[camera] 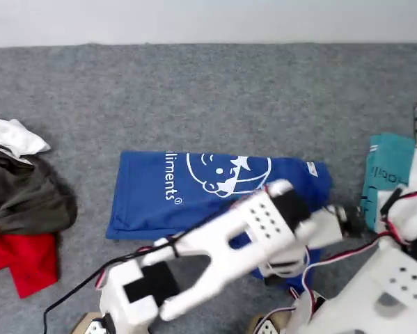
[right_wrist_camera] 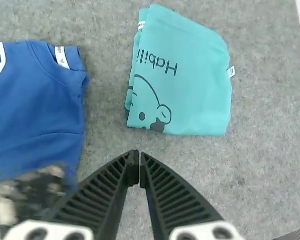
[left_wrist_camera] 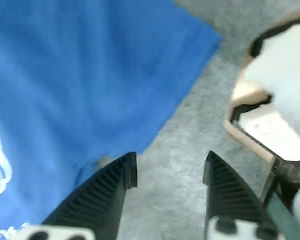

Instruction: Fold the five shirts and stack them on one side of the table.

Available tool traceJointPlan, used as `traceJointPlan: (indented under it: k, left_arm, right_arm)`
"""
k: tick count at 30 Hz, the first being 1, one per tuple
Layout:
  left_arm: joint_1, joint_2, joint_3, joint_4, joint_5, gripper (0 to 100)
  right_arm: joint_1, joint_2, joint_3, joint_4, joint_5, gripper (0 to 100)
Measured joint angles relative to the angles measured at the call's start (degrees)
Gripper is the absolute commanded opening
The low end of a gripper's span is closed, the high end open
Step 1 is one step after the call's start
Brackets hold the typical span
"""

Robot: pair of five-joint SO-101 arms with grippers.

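Blue shirt (camera: 194,195): lies flat in the middle of the table (camera: 215,97) as a long band, sides already turned in. Its collar end points toward the teal shirt (right_wrist_camera: 182,90).
Step in hand: judged to be the cross fold, collar end carried over toward the hem end.
Left gripper (left_wrist_camera: 172,165): fingers spread, set astride the blue shirt's near edge at the collar end, one finger over the cloth and the other over bare table. Contact with the cloth probably not made; the view is too blurred to be sure.
Grasp: lower until one finger slips under the edge, then pinch every layer, not the top one alone.
Carry: lift just enough to clear the cloth, travel straight along the band, and lay edge on edge before letting go.
Right gripper (right_wrist_camera: 138,157): fingers pressed together, holding nothing, above bare table between the blue shirt's collar end and the teal shirt. It is well placed to take the far collar corner so both corners travel level.
Teal shirt: folded, at the table's right side, the likely stack base. Keep both arms off it.
Waiting pile: white shirt (camera: 10,136), dark shirt (camera: 27,195) and red shirt (camera: 24,257), crumpled at the left side.
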Motion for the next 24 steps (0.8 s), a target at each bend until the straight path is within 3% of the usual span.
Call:
traceJointPlan:
  k: [11, 16, 21, 24]
  left_arm:
    - [2.2, 11.4, -1.5, -6.9, 0.1, 21]
    - [2.5, 16.5, -1.5, -11.3, 1.3, 15]
    - [2.5, 18.1, -1.6, -12.3, 1.4, 1]
    - [2.5, 18.1, -1.7, -12.3, -0.5, 1]
  right_arm:
    - [0.1, -4.5, 2.5, 0.0, 0.0, 0.9]
    - [0.1, -4.6, 2.5, 0.0, 0.0, 0.9]
    - [0.1, -4.6, 2.5, 0.1, 0.0, 0.9]
    - [0.1, -4.6, 2.5, 0.1, 0.0, 0.9]
